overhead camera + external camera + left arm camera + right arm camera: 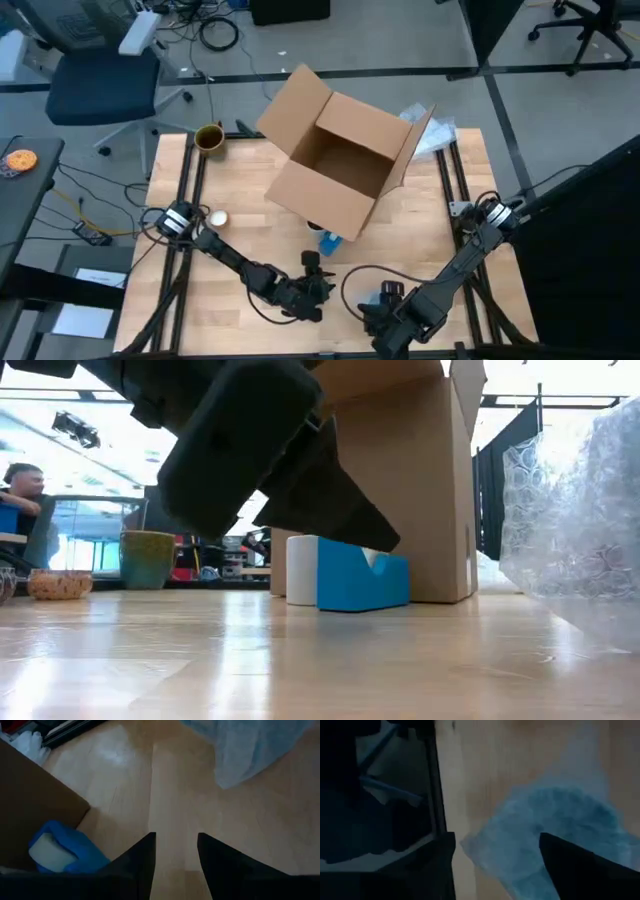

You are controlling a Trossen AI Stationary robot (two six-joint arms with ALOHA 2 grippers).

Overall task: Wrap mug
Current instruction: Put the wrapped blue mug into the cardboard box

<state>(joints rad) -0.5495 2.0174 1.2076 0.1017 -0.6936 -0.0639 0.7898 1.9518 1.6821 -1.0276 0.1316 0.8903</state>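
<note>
Hovering low over the wooden table (240, 200), the left gripper (176, 851) had its 2 fingers apart and empty. The green mug (209, 137) stood well apart at the table's 11 o'clock corner, far from either jaw. A blue tape dispenser (362, 580) lay against the open cardboard box (345, 160), at about 12 o'clock from the left fingers. The right gripper (497, 855), fingers spread, hung over a bubble wrap sheet (555, 830) near the 6 o'clock edge.

Left tool (175, 851) low, fingers parted, right tool (497, 865) low, fingers spread
</note>
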